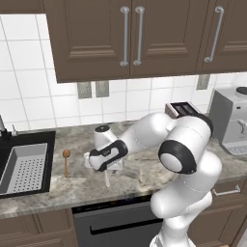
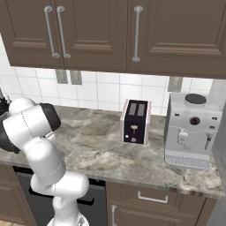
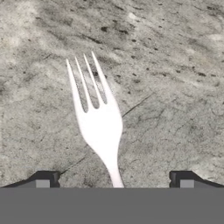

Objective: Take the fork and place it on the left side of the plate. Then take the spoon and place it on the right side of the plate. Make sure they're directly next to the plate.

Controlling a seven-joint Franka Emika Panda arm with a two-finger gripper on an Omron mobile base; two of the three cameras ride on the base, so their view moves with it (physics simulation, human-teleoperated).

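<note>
The pale fork (image 3: 100, 122) lies flat on the marble counter, with its tines pointing toward the top of the hand view. My gripper (image 3: 114, 180) hangs just above its handle, open, with one dark fingertip (image 3: 46, 179) far out on each side and nothing touching. In the left base view the gripper (image 1: 108, 171) points down at the counter's front part, and the end of the fork (image 1: 107, 181) shows under it. The brown wooden spoon (image 1: 66, 161) lies to the left of the hand, bowl away from the front edge. The plate is hidden.
A black sink (image 1: 9, 144) with a grey basin (image 1: 24, 169) sits at the left end of the counter. A toaster (image 2: 134, 121) and a coffee machine (image 2: 192, 130) stand to the right. The counter's front edge (image 1: 96, 200) runs close to the fork.
</note>
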